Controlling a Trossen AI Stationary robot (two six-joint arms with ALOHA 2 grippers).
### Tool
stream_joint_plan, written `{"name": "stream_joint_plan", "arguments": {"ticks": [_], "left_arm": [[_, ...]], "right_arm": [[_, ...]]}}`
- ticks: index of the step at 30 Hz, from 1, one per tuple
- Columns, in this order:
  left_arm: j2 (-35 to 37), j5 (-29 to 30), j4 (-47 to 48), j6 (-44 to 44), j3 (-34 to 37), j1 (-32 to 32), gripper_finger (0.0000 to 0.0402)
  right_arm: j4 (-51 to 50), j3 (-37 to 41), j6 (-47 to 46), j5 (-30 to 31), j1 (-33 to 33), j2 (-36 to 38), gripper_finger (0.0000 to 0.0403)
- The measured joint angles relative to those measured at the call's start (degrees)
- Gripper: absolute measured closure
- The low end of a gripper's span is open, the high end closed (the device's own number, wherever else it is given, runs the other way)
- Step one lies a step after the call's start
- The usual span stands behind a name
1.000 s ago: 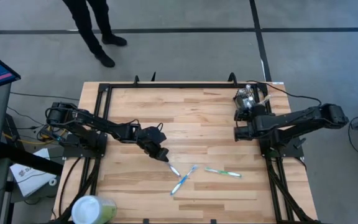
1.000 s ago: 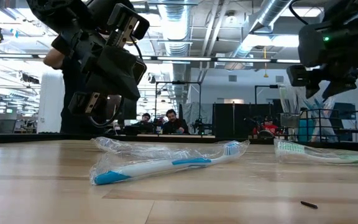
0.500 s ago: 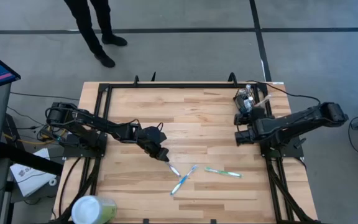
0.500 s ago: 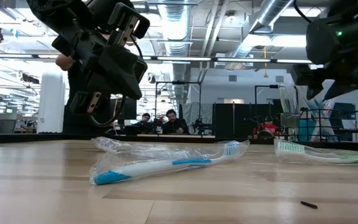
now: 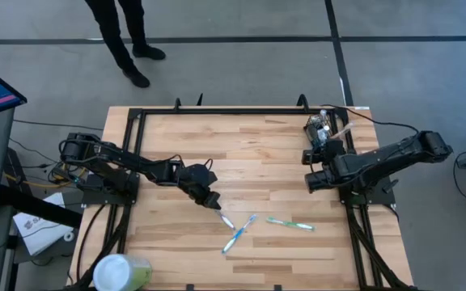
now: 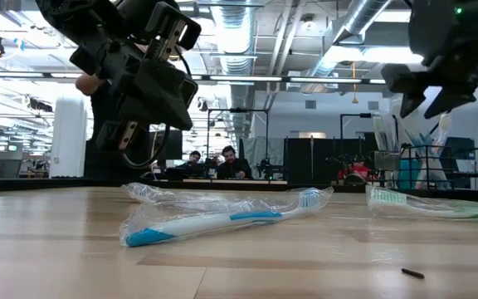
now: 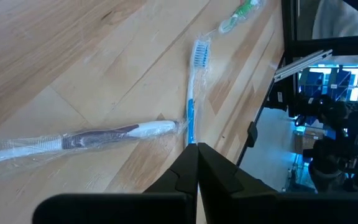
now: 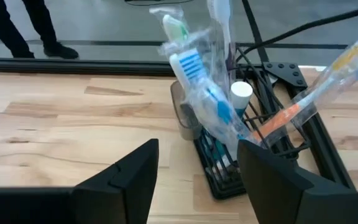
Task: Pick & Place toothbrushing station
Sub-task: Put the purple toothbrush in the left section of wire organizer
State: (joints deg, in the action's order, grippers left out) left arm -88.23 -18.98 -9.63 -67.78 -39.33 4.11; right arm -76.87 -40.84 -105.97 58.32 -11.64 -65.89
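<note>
my right pincer [image 8: 194,177] open, just before toothbrushing station [image 8: 219,165] at worktop [image 5: 249,141] corner; my left pincer [image 5: 213,202] closed near wrapped toothbrushes [image 5: 237,230].

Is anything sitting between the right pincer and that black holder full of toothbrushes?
No: right pincer reaches right up to holder, seen from above.

Toothbrushing station [image 8: 213,158]: small dark upright holder w/ wire-rack base, packed w/ plastic-wrapped toothbrushes leaning out at angles, one blue-bristled, one orange-handled. Stands just ahead of the right pincer [image 8: 197,180], between its spread fingers but not touching, at the tabletop's far corner.
</note>
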Motion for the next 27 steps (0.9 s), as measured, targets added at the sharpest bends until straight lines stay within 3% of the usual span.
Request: {"name": "stream_joint_plan", "arguments": {"ticks": [9, 22, 27], "left_arm": [[0.0, 0.0, -0.9, 0.0, 0.0, 0.0, 0.0401], [0.0, -0.1, -4.3, 2.7, 0.0, 0.0, 0.0401], [1.1, -0.5, -4.9, 2.6, -0.1, 0.0, 0.0401]], "right_arm": [[-5.1, -5.5, 1.7, -3.8, -0.4, 0.0, 0.0183], [-3.0, -16.4, 17.9, -6.9, -2.2, 0.0, 0.0188], [2.0, -21.3, 26.9, -7.5, -3.4, 0.0, 0.0194]]}}
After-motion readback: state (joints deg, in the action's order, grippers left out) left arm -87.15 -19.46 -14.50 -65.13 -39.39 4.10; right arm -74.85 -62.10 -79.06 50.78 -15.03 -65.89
